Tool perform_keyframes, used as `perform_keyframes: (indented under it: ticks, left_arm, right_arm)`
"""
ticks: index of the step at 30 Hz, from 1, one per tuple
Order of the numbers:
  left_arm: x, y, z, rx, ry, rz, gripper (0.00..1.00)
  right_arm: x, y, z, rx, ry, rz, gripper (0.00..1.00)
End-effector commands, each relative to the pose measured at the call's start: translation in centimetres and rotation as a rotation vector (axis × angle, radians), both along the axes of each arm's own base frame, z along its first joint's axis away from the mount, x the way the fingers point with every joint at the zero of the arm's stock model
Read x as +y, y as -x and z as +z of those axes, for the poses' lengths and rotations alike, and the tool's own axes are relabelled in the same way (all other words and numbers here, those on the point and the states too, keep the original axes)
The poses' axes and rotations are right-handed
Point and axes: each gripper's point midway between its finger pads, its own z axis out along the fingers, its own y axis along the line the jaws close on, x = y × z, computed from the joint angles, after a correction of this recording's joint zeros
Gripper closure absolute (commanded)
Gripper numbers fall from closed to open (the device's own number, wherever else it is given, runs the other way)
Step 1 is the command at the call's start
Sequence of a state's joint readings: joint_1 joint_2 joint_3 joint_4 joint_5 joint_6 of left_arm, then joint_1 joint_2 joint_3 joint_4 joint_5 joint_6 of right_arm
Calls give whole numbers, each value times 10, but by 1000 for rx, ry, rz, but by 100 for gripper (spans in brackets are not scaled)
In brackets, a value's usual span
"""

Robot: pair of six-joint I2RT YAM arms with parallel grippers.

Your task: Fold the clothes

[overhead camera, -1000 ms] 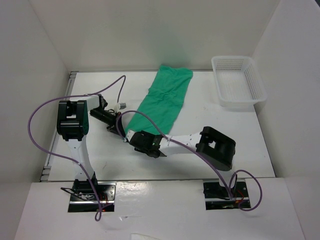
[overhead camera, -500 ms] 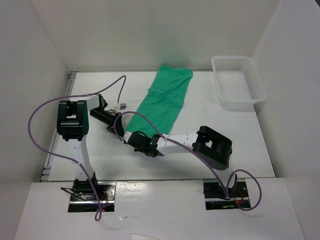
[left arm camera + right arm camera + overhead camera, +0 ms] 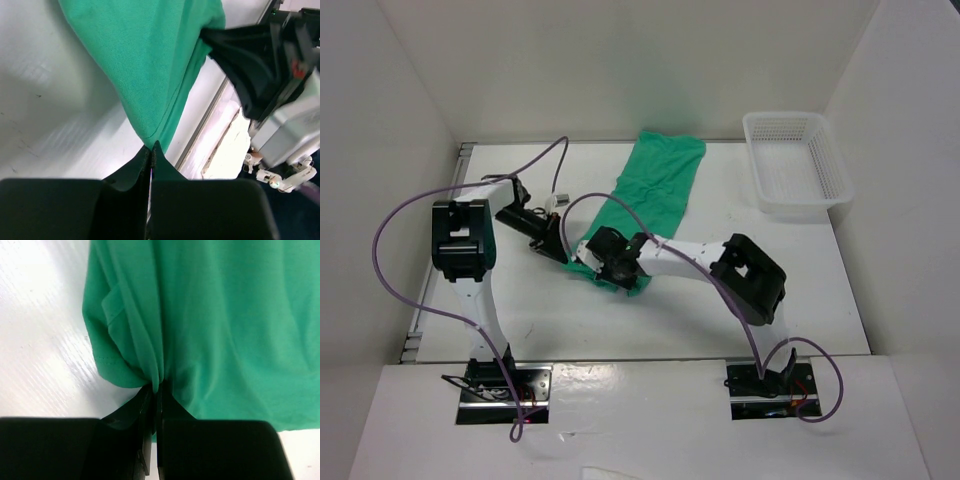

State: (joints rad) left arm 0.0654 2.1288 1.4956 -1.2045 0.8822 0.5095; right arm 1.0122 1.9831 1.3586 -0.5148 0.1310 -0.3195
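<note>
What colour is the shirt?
The T-shirt is plain green, no print; clearest in the right wrist view.

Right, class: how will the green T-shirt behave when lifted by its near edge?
Probably floppy: the T-shirt bunches into folds where the right hand pinches it. Likely light: the left hand holds it by one thin corner. It would probably sag between them.

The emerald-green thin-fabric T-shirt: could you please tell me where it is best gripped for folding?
Probably its near end, one pinch per edge, from the arms' side: the emerald-green T-shirt lies as a long strip running away from them. The left gripper and right gripper pinch it there.
</note>
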Motion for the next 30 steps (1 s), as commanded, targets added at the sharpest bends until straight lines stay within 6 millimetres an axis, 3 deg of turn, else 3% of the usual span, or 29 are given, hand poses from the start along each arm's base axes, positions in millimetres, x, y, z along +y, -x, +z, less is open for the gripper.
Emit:
perform_keyframes:
  ticks: [1,4,8,12,21,30]
  left_arm:
    - [7,4,11,-22,7,-45,100]
    - [22,7,4,-49,-67,-88,100]
    - [36,-1,10,-92,-86,-62,100]
    - [35,-6,24,-145,-85,-57,100]
    - [45,-6,44,-253,-142,-81,100]
    - [50,-8,68,-327,-105,-26,100]
  right_arm:
    - [-10,14,10,160,19,50,95]
    - [-3,20,26,220,-6,87,94]
    - [10,35,40,307,-56,148,93]
    - [24,52,45,449,-107,195,92]
    - [53,62,73,540,-215,263,92]
    - [64,73,81,604,-239,312,92]
